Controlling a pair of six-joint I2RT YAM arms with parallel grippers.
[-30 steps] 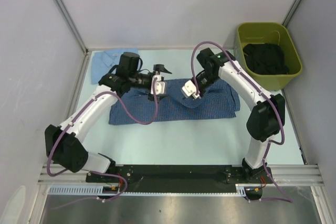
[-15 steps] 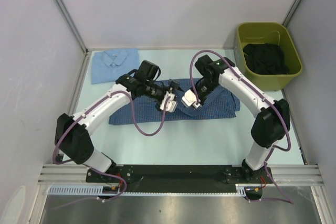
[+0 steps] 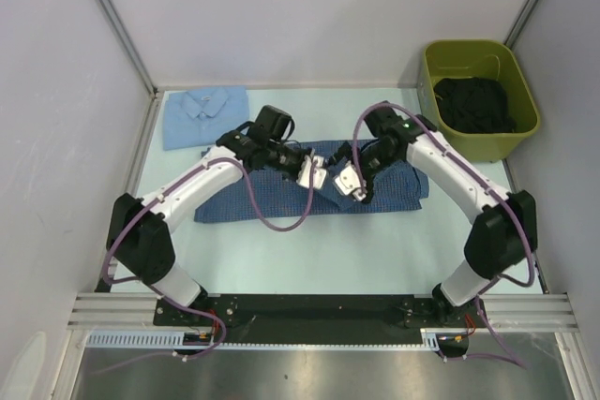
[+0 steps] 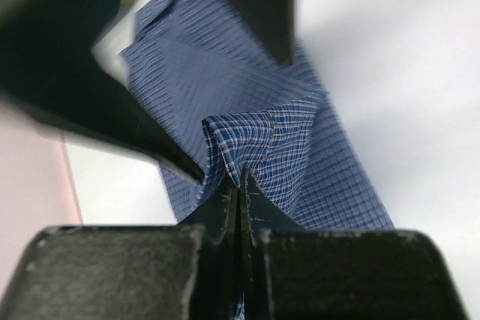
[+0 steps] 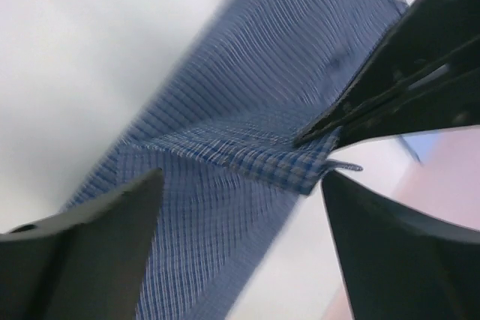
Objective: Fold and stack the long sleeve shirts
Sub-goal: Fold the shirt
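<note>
Pinches a ridge of checked shirt, lying across the tabletop, in left pincer pressed together; holds right pincer spread, gripping nothing. May lose thin pinch or drag folds askew, pulling one-sided.

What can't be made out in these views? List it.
Top view: middle of the checked shirt, hidden beneath the left gripper and right gripper.
Top view: dark contents of the green bin, too shadowed to identify.
Wrist views: most of the pale blue shirt, outside both frames.

Pale green table, checked blue shirt mid-table, folded pale blue shirt far-left, green bin far-right
</note>
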